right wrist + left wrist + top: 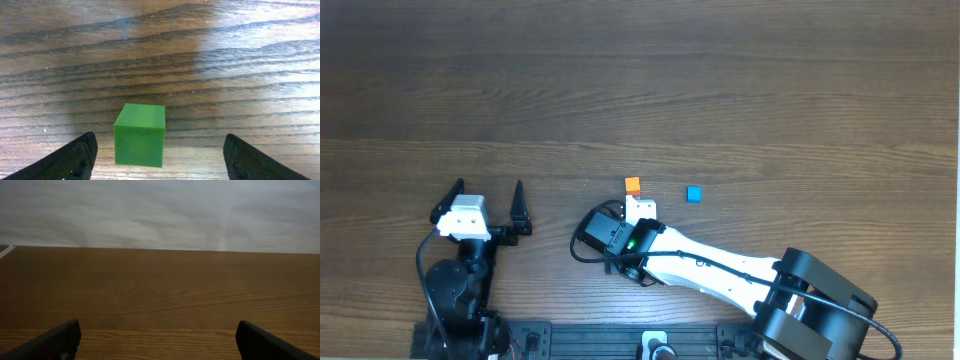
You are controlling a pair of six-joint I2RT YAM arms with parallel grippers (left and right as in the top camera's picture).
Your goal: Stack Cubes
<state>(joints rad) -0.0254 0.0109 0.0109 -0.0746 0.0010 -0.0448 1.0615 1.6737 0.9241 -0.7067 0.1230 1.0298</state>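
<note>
A green cube [139, 141] rests on the wooden table, between the spread fingers of my right gripper [159, 152], which is open and hangs close above it without touching. In the top view the right gripper [638, 212] is near the table's middle, pointing down. A small orange cube [633, 185] lies just beyond it, and a blue cube [694, 194] sits a little to the right. My left gripper [488, 192] is at the left, open and holding nothing, with bare wood ahead of it [157, 337].
The wooden table [640, 90] stretches wide and bare across the far half. The right arm's white link [720, 268] lies diagonally across the near right. A black rail [620, 335] runs along the near edge.
</note>
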